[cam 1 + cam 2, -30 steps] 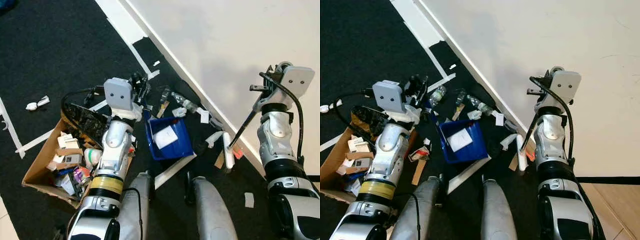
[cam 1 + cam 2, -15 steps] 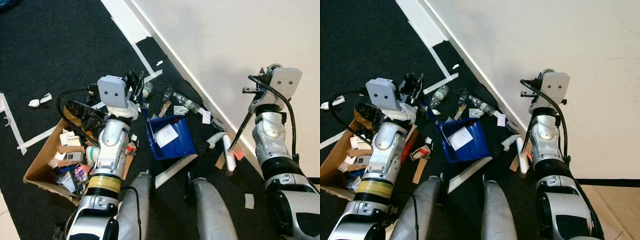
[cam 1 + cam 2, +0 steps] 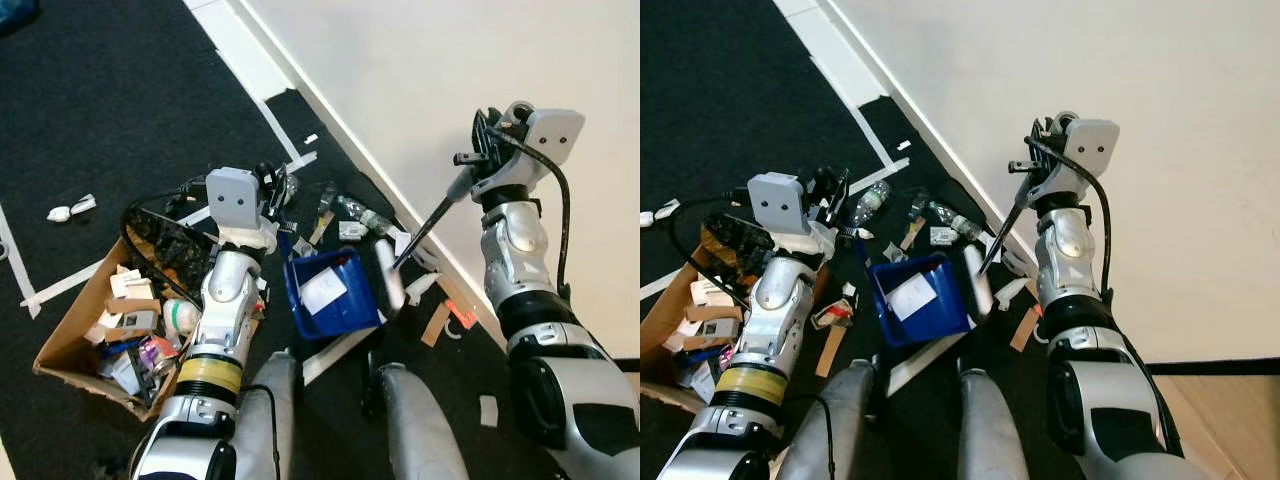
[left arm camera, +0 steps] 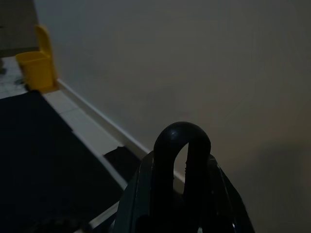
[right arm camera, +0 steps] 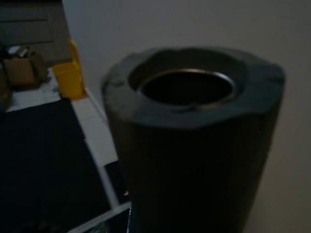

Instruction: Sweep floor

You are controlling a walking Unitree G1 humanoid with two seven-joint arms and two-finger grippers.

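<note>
**Sweeping litter into the dustpan**

The right gripper [image 3: 478,150] is clamped on the broom [image 3: 420,228] handle; its white head sits at the dustpan [image 3: 330,290] lip. The left gripper [image 3: 272,185] grips the dustpan's handle (loop end seen in the wrist view). Keep strokes short and low, drawing the bottle [image 3: 360,212] and scraps beyond the dustpan inward. The wall [image 3: 420,90] closes off the far side; open carpet [image 3: 110,110] lies on the other, past the box [image 3: 95,330].
</note>
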